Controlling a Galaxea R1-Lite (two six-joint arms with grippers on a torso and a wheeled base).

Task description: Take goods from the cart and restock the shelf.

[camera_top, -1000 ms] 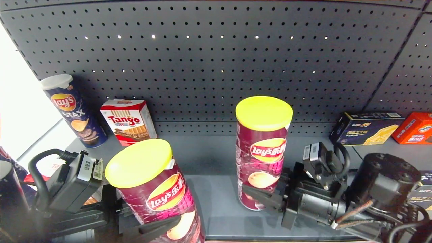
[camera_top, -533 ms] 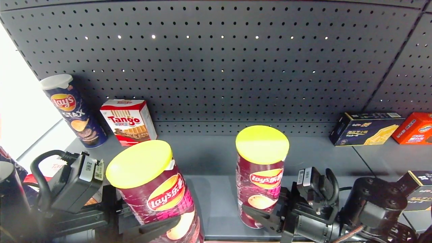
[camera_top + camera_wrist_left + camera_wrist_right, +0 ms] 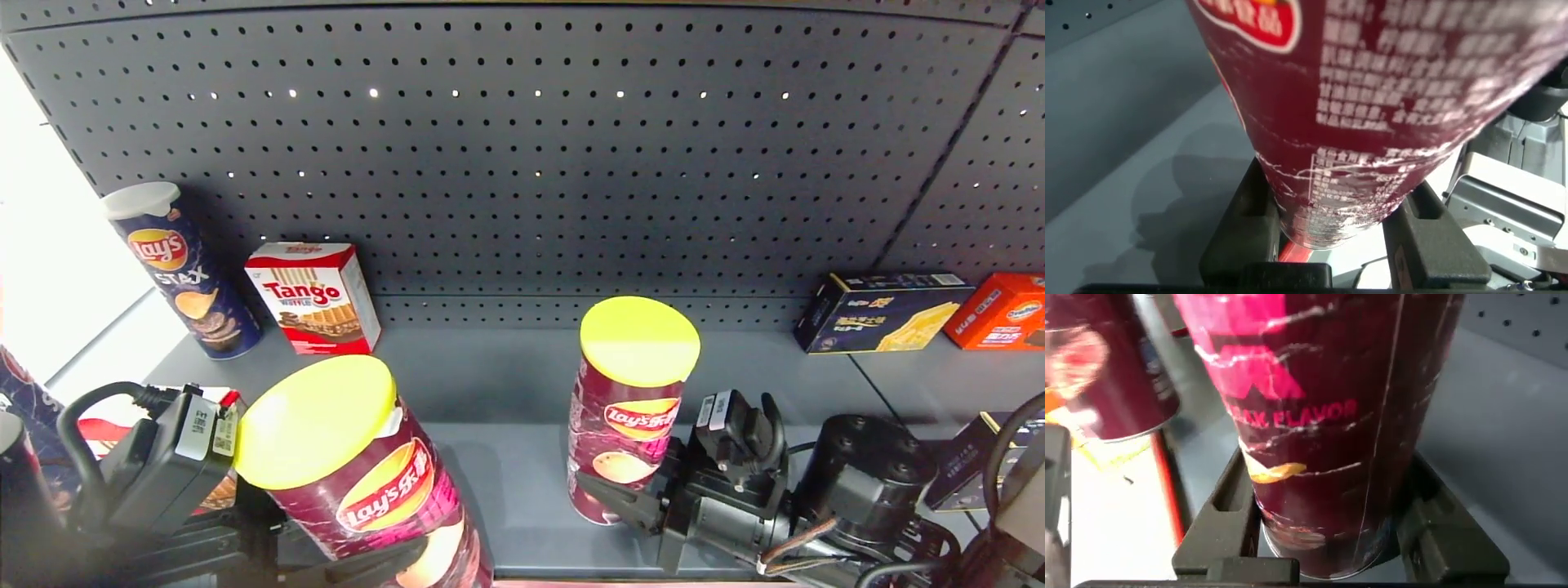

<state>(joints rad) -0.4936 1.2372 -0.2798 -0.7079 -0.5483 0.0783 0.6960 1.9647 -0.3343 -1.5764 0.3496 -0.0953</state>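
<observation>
Two maroon chips cans with yellow lids are held, one by each gripper. My left gripper point(image 3: 351, 547) is shut on the lower part of the near can point(image 3: 359, 474), which tilts at the lower left, in front of the shelf edge. The left wrist view shows that can point(image 3: 1372, 106) squeezed between both fingers of the left gripper point(image 3: 1331, 237). My right gripper point(image 3: 620, 490) is shut low on the second can point(image 3: 629, 416), upright on the grey shelf point(image 3: 506, 384) near its front middle. In the right wrist view, this can point(image 3: 1331, 416) fills the right gripper point(image 3: 1327, 531).
A blue chips can point(image 3: 184, 269) and a red-and-white wafer box point(image 3: 314, 298) stand at the back left. A dark box point(image 3: 886, 310) and an orange box point(image 3: 1000, 310) lie at the back right. The pegboard wall closes off the back. Another dark box point(image 3: 963, 465) sits front right.
The right gripper brought its can down from a raised position onto the shelf. The left can shifted slightly left and tilted more. The head view moved a little.
</observation>
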